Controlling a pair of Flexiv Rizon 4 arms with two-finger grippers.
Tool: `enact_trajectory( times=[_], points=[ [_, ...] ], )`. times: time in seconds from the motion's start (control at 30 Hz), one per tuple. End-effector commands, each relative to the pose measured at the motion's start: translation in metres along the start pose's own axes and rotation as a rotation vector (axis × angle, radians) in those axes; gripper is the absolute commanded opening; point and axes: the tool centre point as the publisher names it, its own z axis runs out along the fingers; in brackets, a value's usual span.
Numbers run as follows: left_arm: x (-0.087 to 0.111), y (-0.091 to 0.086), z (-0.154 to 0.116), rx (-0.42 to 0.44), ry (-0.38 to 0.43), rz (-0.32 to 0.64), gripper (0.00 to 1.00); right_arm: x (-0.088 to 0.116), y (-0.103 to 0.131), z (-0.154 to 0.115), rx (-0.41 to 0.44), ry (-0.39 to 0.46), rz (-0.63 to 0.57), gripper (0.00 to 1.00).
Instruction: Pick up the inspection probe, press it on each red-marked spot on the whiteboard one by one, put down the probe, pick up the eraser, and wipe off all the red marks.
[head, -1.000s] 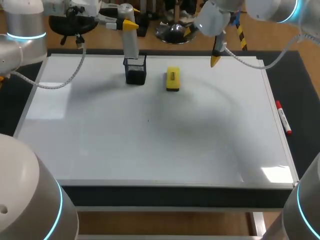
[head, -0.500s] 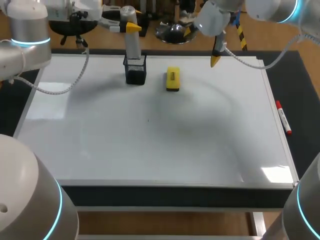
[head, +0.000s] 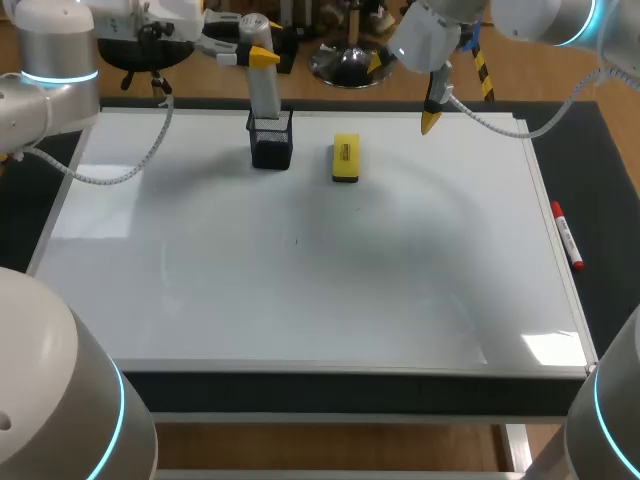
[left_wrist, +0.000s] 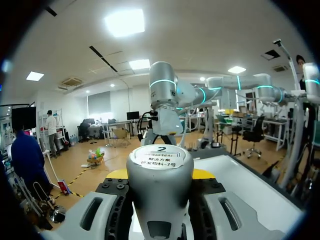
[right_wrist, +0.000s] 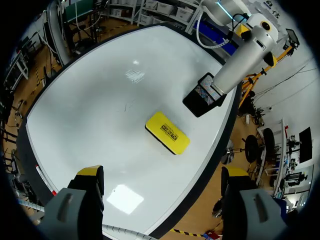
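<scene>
**Probe in its cup, no red marks in sight**

My left claw (head: 258, 52) is closed on the silver probe (head: 262, 90), which stands in the black mesh cup (head: 271, 143) at the whiteboard's (head: 300, 300) far edge. I judge the probe should travel straight along its axis, clear of the cup's walls. The yellow eraser (head: 345, 159) lies just beside the cup. My right claw (head: 430, 118) hangs open and empty. A red marker (head: 566, 235) lies off the right edge.

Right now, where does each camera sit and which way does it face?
Head view: above and behind, looking down on the whiteboard; left arm and right arm show.
Left wrist view: on left wrist, facing across the room; left tool holding probe.
Right wrist view: on right wrist, looking down at eraser; open right tool shows.
Shared: head and right wrist views show eraser and probe.
</scene>
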Motion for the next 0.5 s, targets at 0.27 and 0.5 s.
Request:
enact_trajectory(
  times=[0.27, 0.5],
  points=[
    [-0.0096, 0.0065, 0.0018, 0.021, 0.036, 0.016, 0.00, -0.0004, -0.0002, -0.0008, 0.003, 0.004, -0.001, 1.00],
    [-0.0104, 0.0106, 0.0016, 0.028, 0.044, 0.017, 0.00, -0.0004, -0.0002, -0.0008, 0.003, 0.004, -0.001, 1.00]
  ],
)
